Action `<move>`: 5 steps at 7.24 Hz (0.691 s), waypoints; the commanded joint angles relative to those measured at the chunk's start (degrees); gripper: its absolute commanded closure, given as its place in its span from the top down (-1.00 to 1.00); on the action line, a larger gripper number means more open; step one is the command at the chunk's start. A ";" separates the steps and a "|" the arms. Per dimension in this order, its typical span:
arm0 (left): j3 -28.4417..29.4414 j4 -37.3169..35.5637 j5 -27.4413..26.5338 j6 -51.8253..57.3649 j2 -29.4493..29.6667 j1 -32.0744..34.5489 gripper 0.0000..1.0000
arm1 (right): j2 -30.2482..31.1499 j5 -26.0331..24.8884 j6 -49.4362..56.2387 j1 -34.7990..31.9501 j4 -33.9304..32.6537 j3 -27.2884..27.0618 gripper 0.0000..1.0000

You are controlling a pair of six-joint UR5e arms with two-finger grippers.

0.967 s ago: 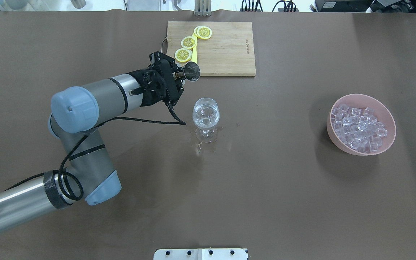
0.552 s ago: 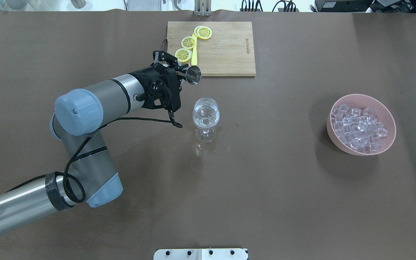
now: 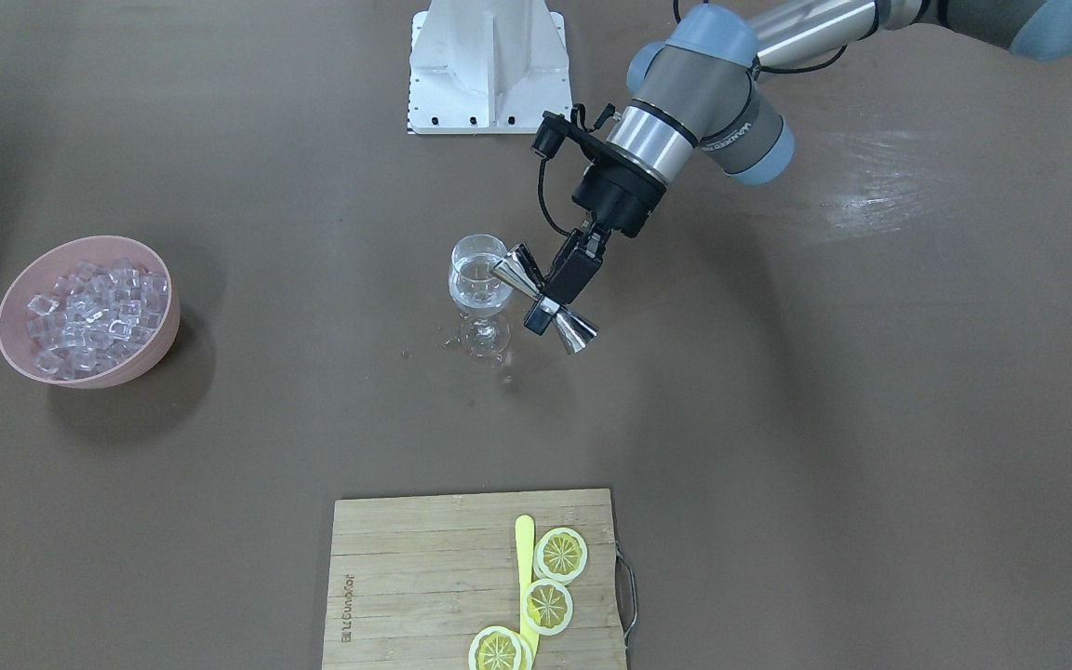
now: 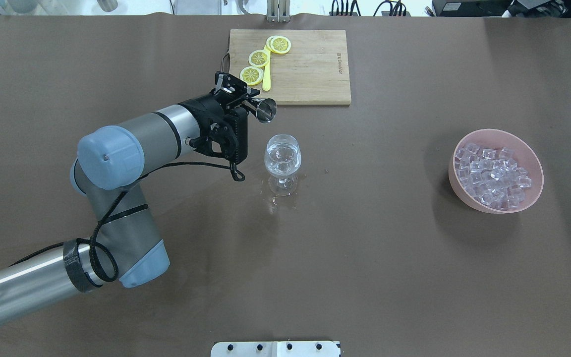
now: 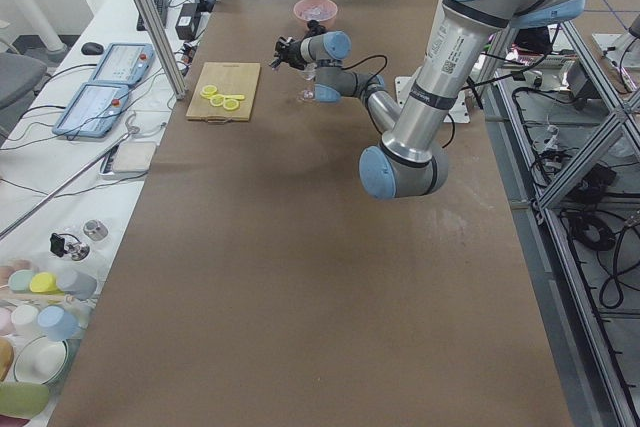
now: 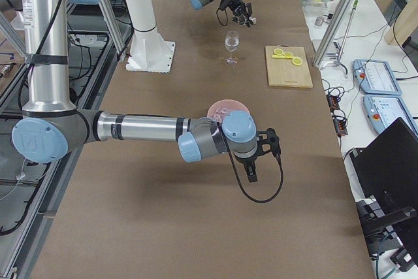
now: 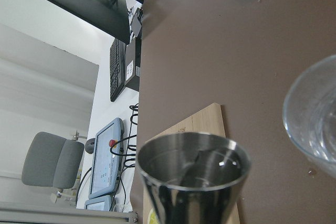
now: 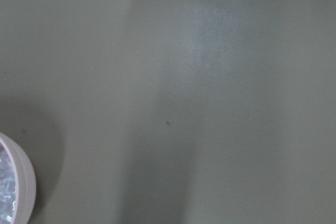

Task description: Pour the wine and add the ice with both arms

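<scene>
My left gripper [image 4: 246, 101] is shut on a steel jigger [image 4: 266, 109] and holds it tilted in the air, just beyond and left of the wine glass [image 4: 282, 157]. In the front view the jigger [image 3: 517, 268] has one mouth close to the glass rim [image 3: 478, 251]. The glass stands upright with a little clear wine [image 3: 476, 274] in it. The ice [image 4: 491, 173] fills a pink bowl [image 4: 533, 191] at the right. My right gripper [image 6: 252, 171] shows in the right side view, near the bowl; I cannot tell whether it is open or shut.
A wooden cutting board [image 4: 310, 69] with lemon slices [image 4: 258, 58] and a yellow utensil [image 4: 266, 74] lies at the far edge, just beyond the jigger. Drops of liquid [image 4: 278, 201] lie on the brown table around the glass foot. The right wrist view shows bare table and the bowl's rim [image 8: 23, 182].
My left wrist has rolled and shifted slightly right, turning the jigger in place near the glass. The glass, bowl and board have not moved.
</scene>
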State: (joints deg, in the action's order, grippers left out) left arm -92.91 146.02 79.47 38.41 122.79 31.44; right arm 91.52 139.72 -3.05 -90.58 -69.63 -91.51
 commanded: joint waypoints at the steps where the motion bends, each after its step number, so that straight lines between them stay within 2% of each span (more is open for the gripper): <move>1: 0.01 -0.21 -3.77 4.19 0.34 -2.51 -1.00 | 0.15 0.02 0.06 -0.30 0.02 -0.16 1.00; 2: 0.01 -0.30 -6.32 7.18 0.52 -4.09 -1.00 | 0.15 0.02 0.06 -0.74 0.02 -0.16 1.00; 5: -0.08 -0.56 -6.78 14.05 0.34 -4.20 -1.00 | 0.41 0.11 0.06 -1.70 -0.07 -0.16 1.00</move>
State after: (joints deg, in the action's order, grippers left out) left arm -93.01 145.51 72.88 50.05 123.21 27.33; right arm 91.75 139.77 -2.99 -91.85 -69.67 -91.67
